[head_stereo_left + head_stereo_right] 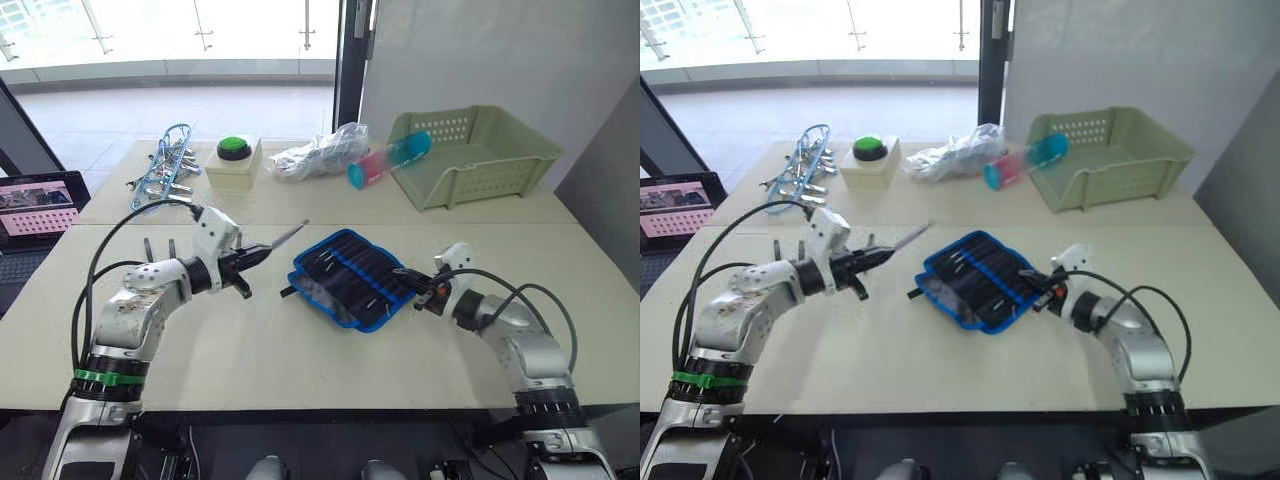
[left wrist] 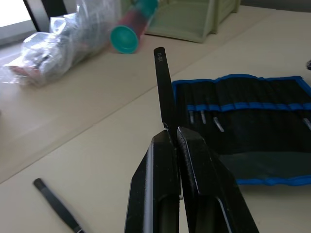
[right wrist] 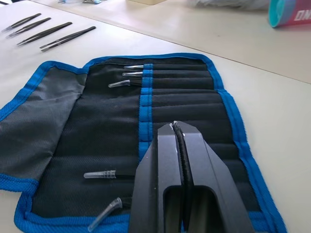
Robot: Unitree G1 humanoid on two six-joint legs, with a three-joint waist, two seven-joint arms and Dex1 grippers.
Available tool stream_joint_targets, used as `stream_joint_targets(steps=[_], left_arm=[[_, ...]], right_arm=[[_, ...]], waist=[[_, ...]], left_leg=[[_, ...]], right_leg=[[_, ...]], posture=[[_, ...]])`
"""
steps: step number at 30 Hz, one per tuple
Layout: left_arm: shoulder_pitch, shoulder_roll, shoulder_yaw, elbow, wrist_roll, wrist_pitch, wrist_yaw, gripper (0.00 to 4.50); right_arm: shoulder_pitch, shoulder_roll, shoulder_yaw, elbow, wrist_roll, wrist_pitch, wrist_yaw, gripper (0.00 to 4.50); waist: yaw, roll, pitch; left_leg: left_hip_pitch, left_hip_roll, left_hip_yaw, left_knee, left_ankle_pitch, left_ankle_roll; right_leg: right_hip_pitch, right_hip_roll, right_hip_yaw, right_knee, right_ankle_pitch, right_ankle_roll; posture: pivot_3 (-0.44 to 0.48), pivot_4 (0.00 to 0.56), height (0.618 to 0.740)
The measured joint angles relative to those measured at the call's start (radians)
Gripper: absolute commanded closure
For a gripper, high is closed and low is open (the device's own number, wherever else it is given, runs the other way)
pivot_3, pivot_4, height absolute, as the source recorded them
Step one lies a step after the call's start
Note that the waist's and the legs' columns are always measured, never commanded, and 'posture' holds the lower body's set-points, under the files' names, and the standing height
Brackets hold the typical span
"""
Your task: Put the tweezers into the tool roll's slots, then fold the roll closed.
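Left gripper [image 1: 262, 256] is pinching one of the tweezers [image 2: 164, 87] — its two black fingers [image 2: 150, 194] are pressed together on the tool's lower end, and the slim dark shaft is sticking out beyond the tips, angled up toward the tool roll [image 1: 352, 276]. In the head views the gripper is hanging above the table [image 1: 250, 350], just to the left of the roll and not touching it.

Right gripper [image 1: 408, 277] is sitting at the roll's right edge. In the right wrist view its fingers [image 3: 158, 189] are pressed together on a thin black strip at their tips, lying over the fabric; whether this is the roll's strap cannot be told.

Tool roll is lying open and flat near the middle of the table, its blue trim showing all round. The slots [image 3: 180, 97] are running across its inner side, and several pale tips are poking out of them — three near one end, two near the other.

Four more tweezers [image 3: 46, 31] are lying side by side on the table beyond the roll's flap, apart from it.

Further back, a green basket [image 1: 480, 155], a teal-capped tube [image 1: 385, 162], a crumpled plastic bag [image 1: 318, 155], a box with a green button [image 1: 234, 160] and silver clips with blue cord [image 1: 165, 168] are resting well apart from the roll.
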Motion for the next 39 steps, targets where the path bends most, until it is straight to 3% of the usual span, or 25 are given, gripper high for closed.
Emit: stream_joint_targets(steps=[9, 22, 39], left_arm=[[-0.04, 0.007, -0.148, -0.029, 0.044, 0.146, -0.047, 4.5], [-0.123, -0.045, -0.224, -0.021, 0.113, 0.24, -0.018, 4.5], [-0.223, -0.204, -0.264, 0.309, 0.246, 0.066, 0.001, 4.5]], right_arm=[[-0.045, 0.095, 0.039, 0.202, -0.049, -0.128, 0.017, 4.47], [-0.065, 0.102, 0.07, 0.344, -0.125, -0.278, 0.007, 4.47], [-0.036, 0.118, 0.06, 0.316, -0.123, -0.284, -0.024, 4.47]], waist=[[-0.004, 0.0, 0.0], [-0.002, 0.0, 0.0], [0.003, 0.0, 0.0]], left_leg=[[0.001, -0.001, 0.0, 0.0, 0.0, 0.0], [0.006, -0.001, 0.0, 0.001, 0.001, -0.001], [0.005, -0.002, 0.0, 0.003, 0.001, -0.001]], right_leg=[[0.0, 0.0, 0.0, 0.003, 0.0, 0.0], [0.005, 0.0, 0.0, 0.003, 0.0, 0.0], [0.005, -0.001, 0.0, 0.005, 0.0, 0.0]], posture=[[0.0, 0.15, 0.74], [0.0, 0.15, 0.74], [0.0, 0.15, 0.74]])
